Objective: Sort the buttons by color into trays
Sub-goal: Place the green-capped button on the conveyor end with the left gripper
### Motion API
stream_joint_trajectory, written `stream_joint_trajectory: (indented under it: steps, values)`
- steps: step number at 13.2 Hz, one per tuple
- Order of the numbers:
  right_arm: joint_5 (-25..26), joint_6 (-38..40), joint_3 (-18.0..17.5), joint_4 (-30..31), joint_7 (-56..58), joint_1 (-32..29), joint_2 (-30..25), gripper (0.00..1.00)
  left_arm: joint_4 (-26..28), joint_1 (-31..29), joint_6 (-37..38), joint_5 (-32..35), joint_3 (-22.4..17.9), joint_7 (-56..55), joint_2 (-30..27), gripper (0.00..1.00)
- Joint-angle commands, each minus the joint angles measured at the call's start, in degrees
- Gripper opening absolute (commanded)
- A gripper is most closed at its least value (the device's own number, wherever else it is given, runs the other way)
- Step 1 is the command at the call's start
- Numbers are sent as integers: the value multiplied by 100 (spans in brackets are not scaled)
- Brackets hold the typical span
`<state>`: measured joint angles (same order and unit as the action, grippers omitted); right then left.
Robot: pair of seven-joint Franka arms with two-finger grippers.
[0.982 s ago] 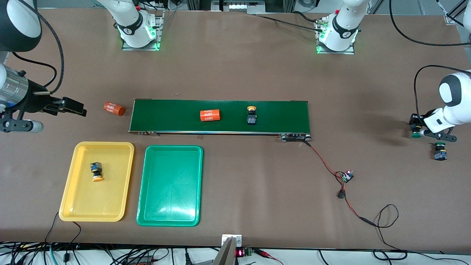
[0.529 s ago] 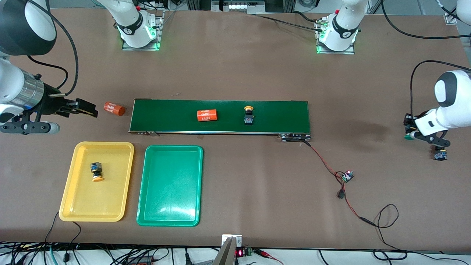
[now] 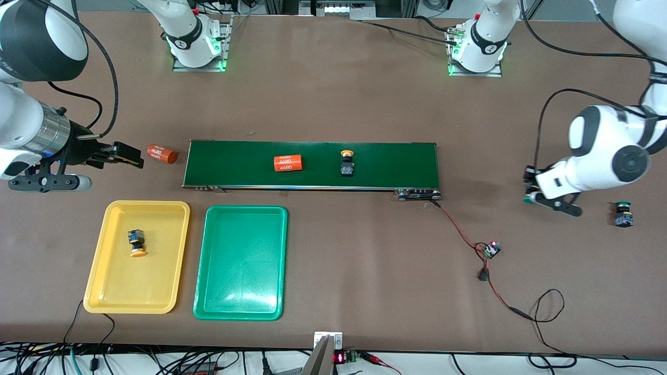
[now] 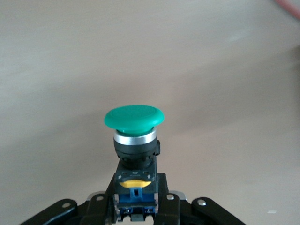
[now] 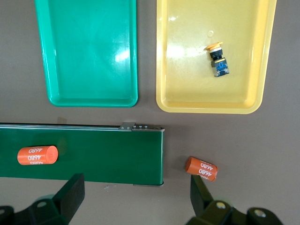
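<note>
Carrying a green-capped button [image 4: 134,140] is the step judged to be in hand: the left gripper [image 3: 532,194] is clamped on the switch's black-and-blue body, with the domed green cap standing out past the fingertips, over bare table toward the left arm's end. A long carry is called for next, since the green tray [image 3: 241,262] lies well apart from those fingers, toward the right arm's end, and is seen empty.

The right gripper [image 3: 127,155] is held with its fingers spread wide and nothing between them; an orange cylinder [image 3: 161,154] with white print lies just beside the fingertips, at the end of the dark-green conveyor belt [image 3: 396,164]. On the belt, another orange cylinder [image 3: 288,162] and a yellow-capped button [image 3: 346,163] are carried.

One yellow-capped button [image 3: 136,243] is already laid on its side in the yellow tray [image 3: 112,299]. A second green-capped button [image 3: 622,213] lies on the table near the left gripper.

Both trays are glossy, shallow moulded plastic with rounded corners; the caps are smooth mushroom domes above a bright metal ring.
</note>
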<state>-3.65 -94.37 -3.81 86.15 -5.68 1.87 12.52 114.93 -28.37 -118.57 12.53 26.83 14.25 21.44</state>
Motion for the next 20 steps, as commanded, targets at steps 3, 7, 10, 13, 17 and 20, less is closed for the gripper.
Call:
stream_joint_trajectory:
  steps: [3,7,10,13,17,20]
  values:
    - [22,-38,-41,-10,-100,7,-13,100,118,366,246,-652,771,-1194,-333,0]
    - [5,-38,-41,-63,-109,24,66,100,109,1131,54,-1234,762,-2187,-334,0]
    - [-22,-38,-41,-63,-100,42,66,100,118,1675,-184,-1270,762,-3048,-307,0]
    - [-22,-38,-41,-63,-92,16,66,100,284,1922,-526,-1586,762,-3217,-246,0]
    - [-39,-47,-32,-54,-82,16,66,100,408,2019,-1001,-1710,754,-3244,17,0]
    - [-39,-47,-32,-45,-74,7,66,100,408,2142,-1185,-1710,736,-3332,70,0]
